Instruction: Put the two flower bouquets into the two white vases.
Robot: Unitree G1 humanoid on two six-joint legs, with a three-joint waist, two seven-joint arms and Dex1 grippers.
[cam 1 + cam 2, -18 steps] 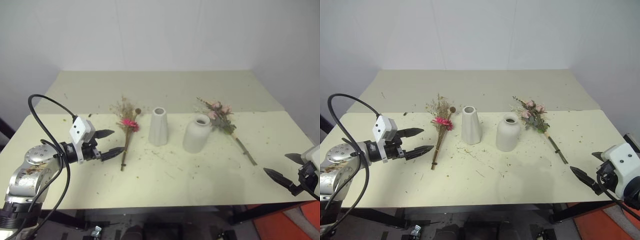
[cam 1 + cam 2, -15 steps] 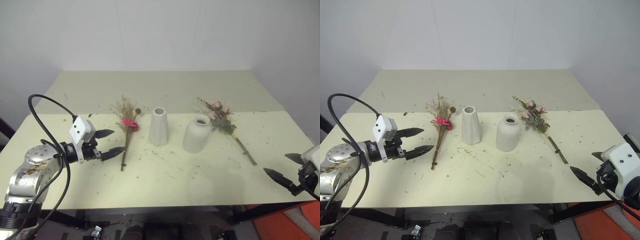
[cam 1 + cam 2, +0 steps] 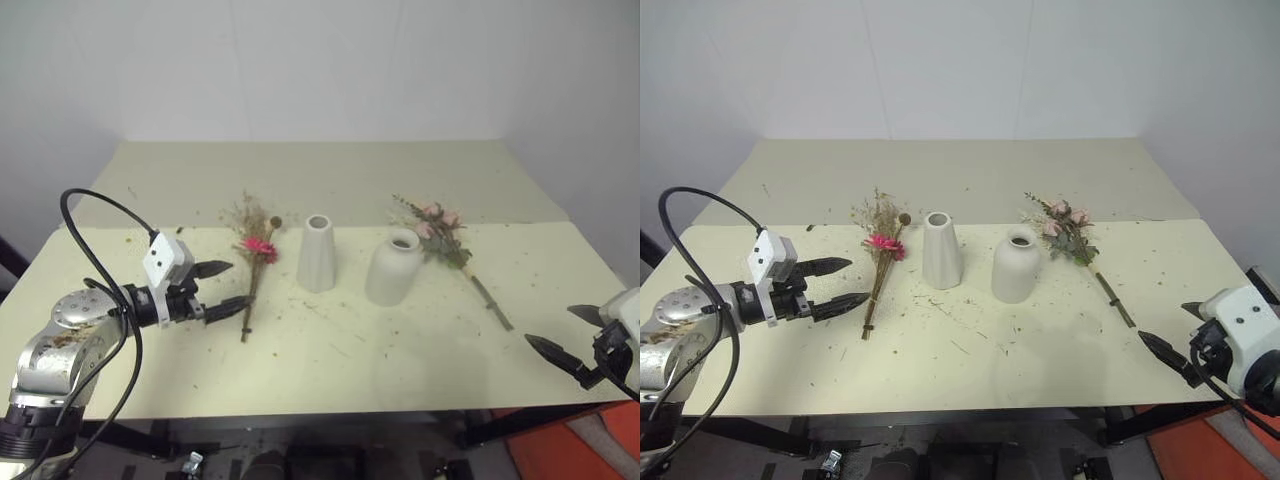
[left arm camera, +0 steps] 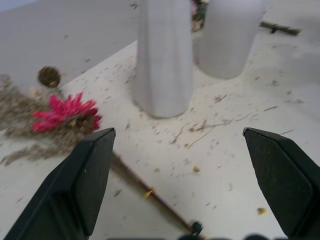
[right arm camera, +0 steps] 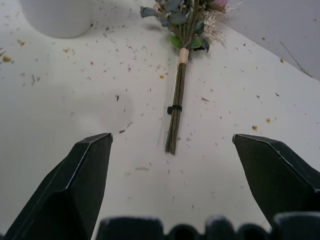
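Both bunches [image 3: 252,262] [image 3: 452,252] are laid flat by the vases [image 3: 317,253] [image 3: 394,267] (nothing picked up yet), so both claws [image 3: 222,288] [image 3: 1168,332] are kept wide open and empty

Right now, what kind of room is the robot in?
Probably a plain test room or lab: bare white walls, one pale table scattered with flower crumbs, two white vases and two bouquets laid out.

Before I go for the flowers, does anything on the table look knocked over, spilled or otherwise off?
Both vases, the cone vase and the round vase, stand upright. Both bouquets, the dried bouquet and the rose bouquet, lie flat beside them. The only mess is small bits of dried plant crumbs scattered over the table.
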